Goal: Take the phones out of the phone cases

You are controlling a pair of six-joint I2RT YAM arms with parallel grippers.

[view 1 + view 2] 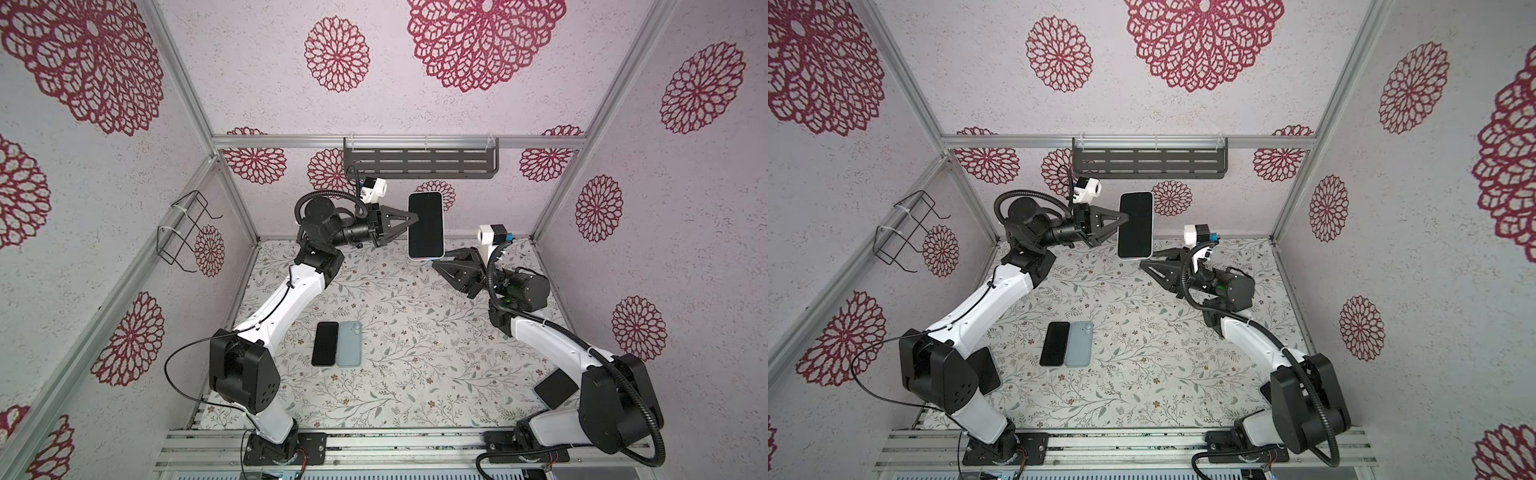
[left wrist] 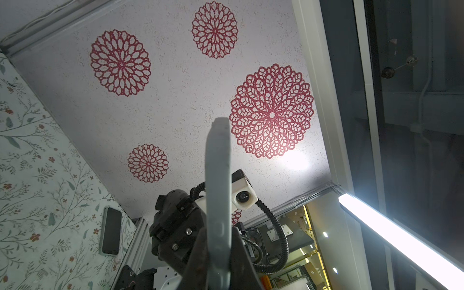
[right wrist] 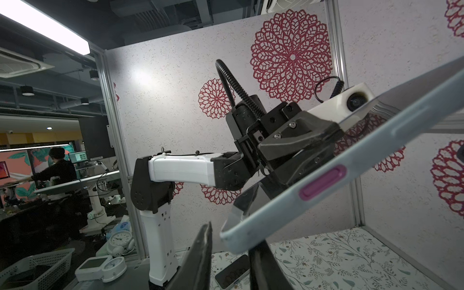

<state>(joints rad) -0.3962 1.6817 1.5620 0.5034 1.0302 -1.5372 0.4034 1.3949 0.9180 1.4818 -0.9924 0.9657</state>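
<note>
Holding cased phone (image 1: 425, 224) screen up, long axis front-to-back | left gripper (image 1: 410, 220) clenched on it | right gripper (image 1: 439, 259) released

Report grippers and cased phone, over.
Left gripper shut on cased phone, held aloft. Right gripper open at its near corner. Not yet uncased. Black phone, pale blue handset on table below.

Enclosure interior: pale speckled wall panels (image 1: 257, 104) printed with crimson rosettes, framed by aluminium rails (image 1: 291, 141). White floral-patterned floor sheet (image 1: 415, 353). Dark grey slotted metal shelf (image 1: 419, 164) on the rear wall; black wire rack (image 1: 183, 232) on the side wall. Bright tube lamp (image 2: 401, 238) outside.
</note>
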